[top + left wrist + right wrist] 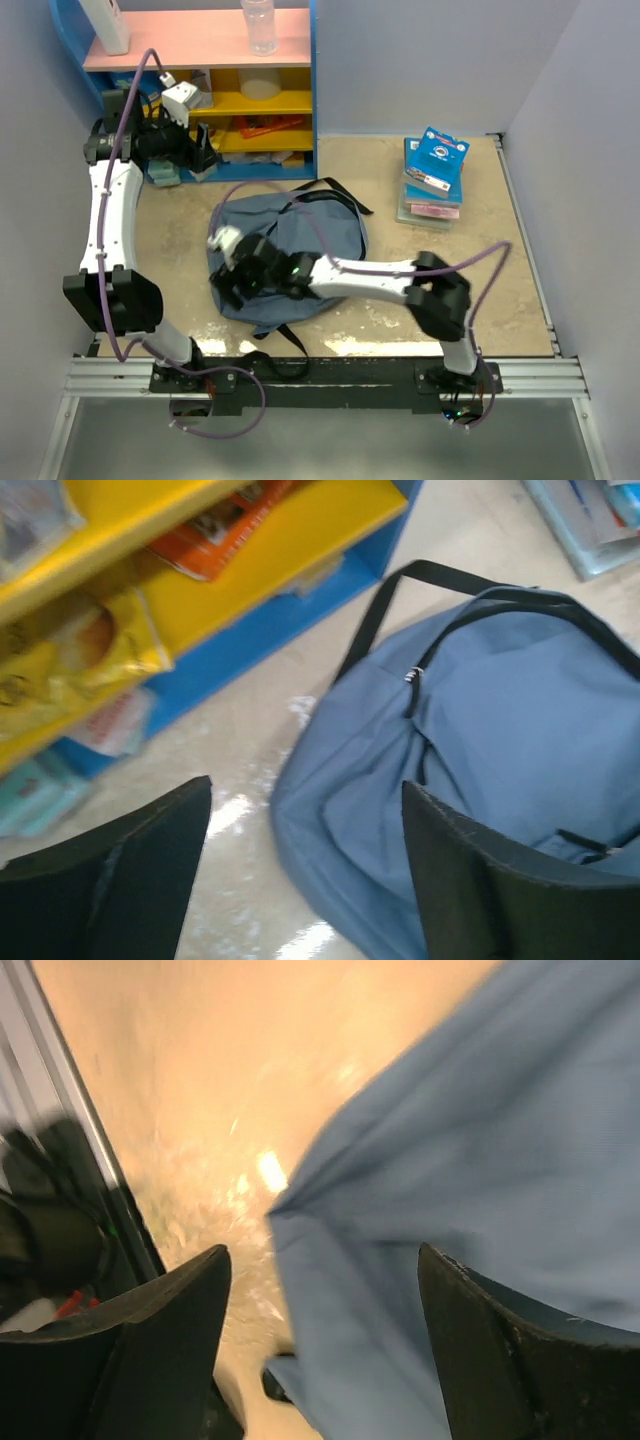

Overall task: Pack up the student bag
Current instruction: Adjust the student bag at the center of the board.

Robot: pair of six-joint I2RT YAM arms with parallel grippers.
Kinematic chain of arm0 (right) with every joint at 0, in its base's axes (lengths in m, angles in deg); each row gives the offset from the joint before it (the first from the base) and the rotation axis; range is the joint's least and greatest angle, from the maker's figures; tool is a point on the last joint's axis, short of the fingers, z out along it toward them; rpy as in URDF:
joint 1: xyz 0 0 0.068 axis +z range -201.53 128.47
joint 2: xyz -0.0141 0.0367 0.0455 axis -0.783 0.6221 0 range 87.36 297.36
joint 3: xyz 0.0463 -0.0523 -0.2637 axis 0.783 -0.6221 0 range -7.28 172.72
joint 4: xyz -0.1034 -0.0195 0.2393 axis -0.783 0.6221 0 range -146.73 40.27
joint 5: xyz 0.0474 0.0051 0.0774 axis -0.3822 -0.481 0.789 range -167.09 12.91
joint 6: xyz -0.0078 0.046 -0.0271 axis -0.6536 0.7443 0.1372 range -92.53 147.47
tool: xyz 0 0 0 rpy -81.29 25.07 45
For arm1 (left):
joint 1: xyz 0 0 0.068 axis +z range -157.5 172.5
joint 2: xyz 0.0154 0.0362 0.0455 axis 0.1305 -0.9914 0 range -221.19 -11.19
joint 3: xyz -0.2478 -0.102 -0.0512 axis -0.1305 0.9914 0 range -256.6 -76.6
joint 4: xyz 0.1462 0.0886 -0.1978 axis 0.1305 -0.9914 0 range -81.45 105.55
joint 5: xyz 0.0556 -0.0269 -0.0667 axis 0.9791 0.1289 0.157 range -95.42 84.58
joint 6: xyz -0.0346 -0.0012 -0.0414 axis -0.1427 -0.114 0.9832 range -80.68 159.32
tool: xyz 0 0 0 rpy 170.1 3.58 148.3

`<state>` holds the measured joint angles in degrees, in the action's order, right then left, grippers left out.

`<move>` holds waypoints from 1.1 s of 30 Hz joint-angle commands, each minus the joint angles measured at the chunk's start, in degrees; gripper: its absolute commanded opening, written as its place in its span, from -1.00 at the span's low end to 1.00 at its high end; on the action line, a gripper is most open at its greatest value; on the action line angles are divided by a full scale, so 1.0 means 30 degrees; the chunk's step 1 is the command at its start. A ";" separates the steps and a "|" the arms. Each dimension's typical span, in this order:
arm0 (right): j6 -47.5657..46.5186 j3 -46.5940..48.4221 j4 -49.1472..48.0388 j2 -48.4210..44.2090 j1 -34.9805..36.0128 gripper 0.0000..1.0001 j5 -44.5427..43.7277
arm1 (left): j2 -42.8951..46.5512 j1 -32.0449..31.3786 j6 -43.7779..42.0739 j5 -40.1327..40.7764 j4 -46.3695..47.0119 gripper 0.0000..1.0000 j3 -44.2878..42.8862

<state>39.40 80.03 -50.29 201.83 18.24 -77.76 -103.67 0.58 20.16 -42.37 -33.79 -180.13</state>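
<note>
Top view: student bag lying flat at centre of table; right gripper over its near-left edge; left gripper beside shelf.
Left wrist: jaws apart, empty; bag below.
Right wrist: jaws apart; bag fabric beneath, unpinched.

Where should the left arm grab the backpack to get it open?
Probably the small metal zipper pull, taken straight down from above with the left gripper. The backpack lies flat on the table with its zipper facing up and apparently shut, so the fabric offers no free edge. The pull sits on the side toward the shelf, nearest that arm.
</note>
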 commanded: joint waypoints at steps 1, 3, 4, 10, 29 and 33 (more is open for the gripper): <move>0.2874 -0.1557 0.0403 -0.5457 -0.3770 0.56 -0.0570 | 0.0916 -0.0639 0.0527 -0.1658 0.1446 0.46 0.1807; 0.3231 -0.2907 0.1453 -0.6687 -0.5471 0.56 -0.0742 | 0.1355 -0.1892 0.0323 -0.1016 0.1710 0.38 0.2542; 0.3639 -0.3201 0.2096 -0.6926 -0.5911 0.55 -0.1035 | 0.1531 -0.2481 0.0176 -0.0666 0.1798 0.37 0.3474; 0.5866 -0.6011 0.4916 -0.9206 -0.7086 0.59 -0.2590 | 0.2294 -0.6526 -0.0177 0.0830 0.2881 0.51 0.7109; 1.1084 -1.1436 0.5090 -1.2580 -0.7615 0.79 -0.2531 | 0.1739 -0.8171 -0.1525 0.1652 0.4200 0.55 1.1745; 1.1026 -1.1582 0.5500 -1.3109 -0.7644 0.79 -0.3087 | 0.1650 -0.8141 -0.1466 0.1565 0.4377 0.57 1.1804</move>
<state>70.70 45.89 -35.30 164.72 -4.51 -84.08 -98.71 -23.90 16.99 -36.84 -23.02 -144.81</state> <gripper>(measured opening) 0.891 0.778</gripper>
